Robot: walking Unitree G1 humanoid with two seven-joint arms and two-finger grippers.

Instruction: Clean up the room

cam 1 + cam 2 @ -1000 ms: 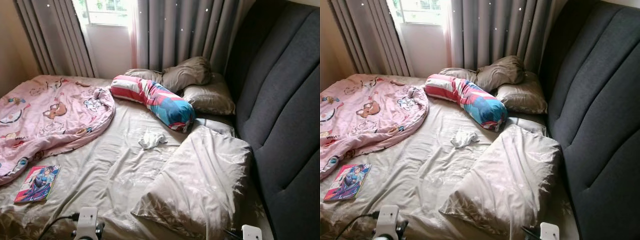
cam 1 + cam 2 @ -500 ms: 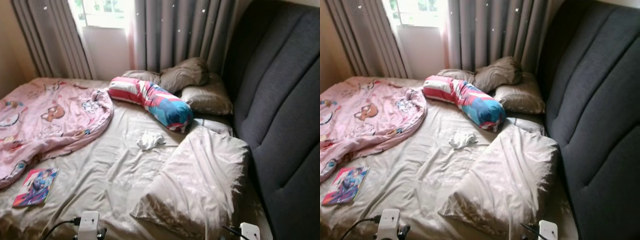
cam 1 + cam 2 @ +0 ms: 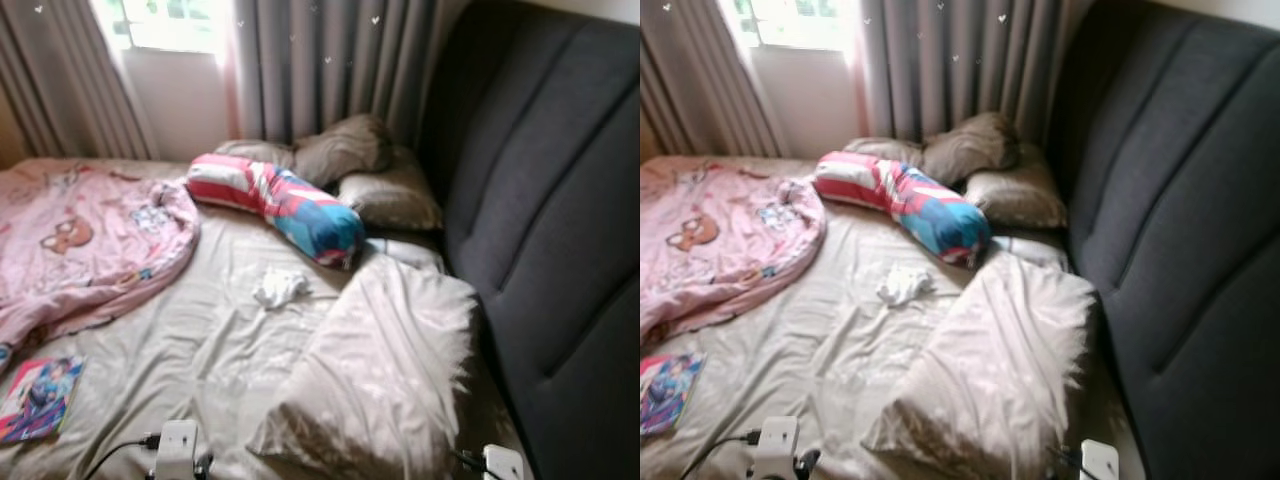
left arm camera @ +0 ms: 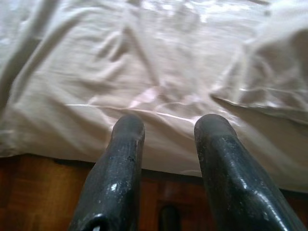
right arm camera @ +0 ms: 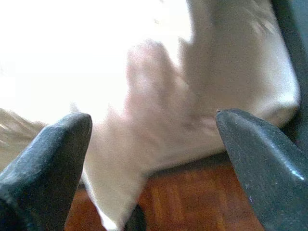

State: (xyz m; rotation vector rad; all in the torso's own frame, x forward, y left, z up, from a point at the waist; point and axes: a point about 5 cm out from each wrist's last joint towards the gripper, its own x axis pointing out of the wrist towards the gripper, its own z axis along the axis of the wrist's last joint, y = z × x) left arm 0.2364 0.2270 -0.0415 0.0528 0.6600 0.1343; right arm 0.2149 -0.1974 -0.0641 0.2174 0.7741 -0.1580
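An unmade bed with a beige sheet (image 3: 200, 350) lies before me. On it are a crumpled white cloth (image 3: 281, 287), a colourful book (image 3: 38, 397) at the near left edge, a bunched pink cartoon blanket (image 3: 80, 240), a red, white and blue bolster (image 3: 275, 205) and a large beige pillow (image 3: 375, 375) lying askew. My left gripper (image 4: 170, 124) is open and holds nothing, low at the bed's near edge over wooden floor (image 4: 38, 192). My right gripper (image 5: 154, 120) is wide open in front of the beige pillow (image 5: 192, 96), also over the floor.
Two brown-grey pillows (image 3: 340, 150) (image 3: 390, 197) lie at the head of the bed. A tall dark padded headboard (image 3: 540, 200) runs along the right. Grey curtains (image 3: 320, 70) and a bright window (image 3: 165, 20) stand behind the bed.
The whole picture has shifted left and blurred a little, so the camera has turned to the right. The things on the bed lie where they were.
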